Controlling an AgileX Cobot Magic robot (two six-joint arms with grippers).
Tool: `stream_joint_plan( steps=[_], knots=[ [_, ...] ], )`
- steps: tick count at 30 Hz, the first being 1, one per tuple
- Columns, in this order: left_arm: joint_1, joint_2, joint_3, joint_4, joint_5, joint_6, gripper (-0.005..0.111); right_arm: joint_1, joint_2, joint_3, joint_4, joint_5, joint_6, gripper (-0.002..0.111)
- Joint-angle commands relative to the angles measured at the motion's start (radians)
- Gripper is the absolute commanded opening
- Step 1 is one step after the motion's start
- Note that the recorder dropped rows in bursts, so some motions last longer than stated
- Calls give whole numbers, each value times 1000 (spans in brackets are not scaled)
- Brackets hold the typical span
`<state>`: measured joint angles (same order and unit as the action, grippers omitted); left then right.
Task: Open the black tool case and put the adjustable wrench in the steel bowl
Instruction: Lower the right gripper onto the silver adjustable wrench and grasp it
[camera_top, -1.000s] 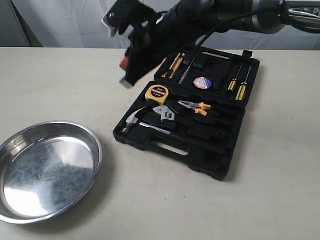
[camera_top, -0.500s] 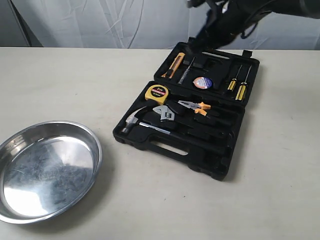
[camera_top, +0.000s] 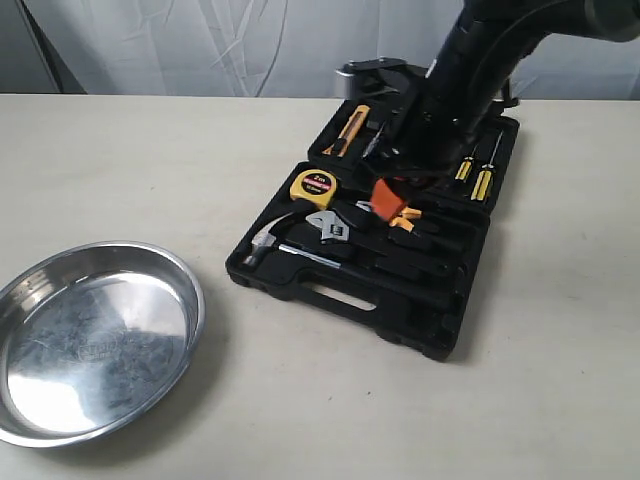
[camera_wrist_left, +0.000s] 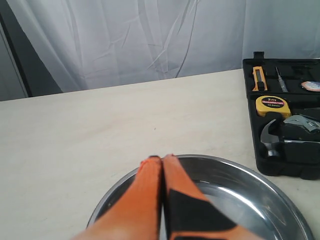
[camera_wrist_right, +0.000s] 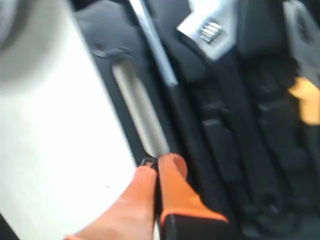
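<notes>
Exterior view: the black tool case (camera_top: 440, 300) lies open on the table (camera_top: 120, 160), nearer the far edge than the near one, with its lid flat toward the far edge. The wrench (camera_top: 328, 226) sits in its slot in the near half of the case. Its silver head is just below the yellow tape measure (camera_top: 313, 185), between the hammer (camera_top: 262, 243) and the pliers (camera_top: 405, 215). The steel bowl (camera_top: 196, 300) stands apart from the case, toward the near left corner. My right gripper (camera_top: 385, 193) hangs over the middle of the case with its orange fingers pointing down, just beside the pliers and to one side of the wrench. I cannot tell whether it touches anything.

Left wrist view: my left gripper (camera_wrist_left: 161, 159) is clenched, fingers pressed flat together with nothing between them. It hovers short of the bowl (camera_wrist_left: 240, 172), on its near side. Beyond the rim the case (camera_wrist_left: 285, 170) shows the tape measure (camera_wrist_left: 272, 105), the hammer (camera_wrist_left: 270, 140) and the wrench (camera_wrist_left: 306, 122), all seated.

Right wrist view (blurred): my right gripper (camera_wrist_right: 156, 165) is also clenched on nothing, its fingertips meeting. It is over the case (camera_wrist_right: 225, 150), near the pale handle slot (camera_wrist_right: 140, 117). The wrench (camera_wrist_right: 212, 27) lies in its recess well apart from the fingertips, beside the hammer's steel shaft (camera_wrist_right: 152, 45)
</notes>
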<state>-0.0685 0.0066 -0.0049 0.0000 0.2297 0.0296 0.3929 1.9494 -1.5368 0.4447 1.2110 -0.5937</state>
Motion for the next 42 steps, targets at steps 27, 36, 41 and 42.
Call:
stream_joint_plan(
  steps=[27, 36, 41, 42],
  knots=[
    [-5, -7, 5, 0, -5, 0, 0, 126, 138, 2, -373, -297, -26, 54],
    [-5, -7, 5, 0, -5, 0, 0, 126, 199, 2, -445, -322, -21, 54],
    [-5, -7, 5, 0, -5, 0, 0, 126, 221, 2, -445, -352, -21, 54],
    [-5, -7, 5, 0, -5, 0, 0, 126, 225, 2, -445, -359, -21, 54]
  ],
)
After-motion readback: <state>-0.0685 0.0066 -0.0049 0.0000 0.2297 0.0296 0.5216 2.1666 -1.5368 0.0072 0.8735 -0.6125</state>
